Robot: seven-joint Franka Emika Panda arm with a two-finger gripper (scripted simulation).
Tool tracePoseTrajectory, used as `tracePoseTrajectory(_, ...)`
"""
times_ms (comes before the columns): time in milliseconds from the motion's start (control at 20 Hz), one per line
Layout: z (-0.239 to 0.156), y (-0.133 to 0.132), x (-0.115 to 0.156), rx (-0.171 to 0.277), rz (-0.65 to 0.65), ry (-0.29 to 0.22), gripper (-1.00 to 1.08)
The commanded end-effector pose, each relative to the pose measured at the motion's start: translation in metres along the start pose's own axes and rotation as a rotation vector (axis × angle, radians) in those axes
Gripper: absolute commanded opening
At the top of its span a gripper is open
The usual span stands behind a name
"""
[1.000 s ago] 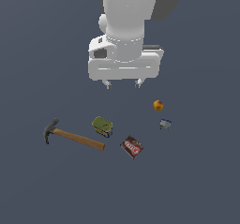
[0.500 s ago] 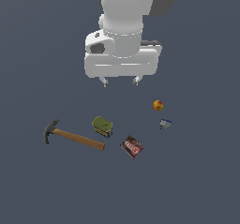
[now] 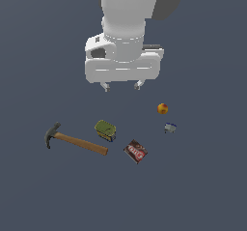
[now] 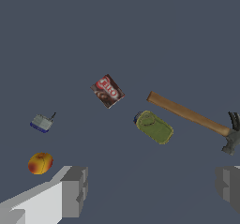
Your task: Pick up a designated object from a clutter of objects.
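Note:
The claw hammer (image 3: 75, 140) lies flat on the dark floor at the exterior view's left, dark head (image 3: 50, 134) away from the can, brown handle pointing toward the can. It also shows in the wrist view (image 4: 192, 116). The olive-green can (image 3: 105, 129) lies just beside the handle's end. The dark red box (image 3: 136, 151) lies near it, apart. My gripper (image 3: 121, 85) hangs well above the clutter, open and empty; in the wrist view its fingers (image 4: 75, 191) stand wide apart.
A small orange ball (image 3: 162, 108) and a tiny grey-blue piece (image 3: 170, 127) lie at the exterior view's right. They also show in the wrist view: the ball (image 4: 40, 163) and the piece (image 4: 42, 123). The floor (image 3: 202, 191) is plain dark grey.
My gripper has shifted slightly toward the exterior view's left. The objects on the floor have not moved.

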State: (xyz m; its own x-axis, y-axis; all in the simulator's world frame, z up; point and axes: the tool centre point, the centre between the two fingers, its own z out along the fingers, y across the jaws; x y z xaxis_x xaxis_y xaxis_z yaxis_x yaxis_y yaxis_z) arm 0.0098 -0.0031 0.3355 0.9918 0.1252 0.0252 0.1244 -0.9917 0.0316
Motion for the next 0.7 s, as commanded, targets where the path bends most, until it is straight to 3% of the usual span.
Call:
tracePoseTrajectory(0,0.004,0.004,0.002,-0.001,-0.018,-0.002,1.0)
tracePoseTrajectory(650,0.051,0.051,0.024,-0.008,-0.21,-0.013,1.0)
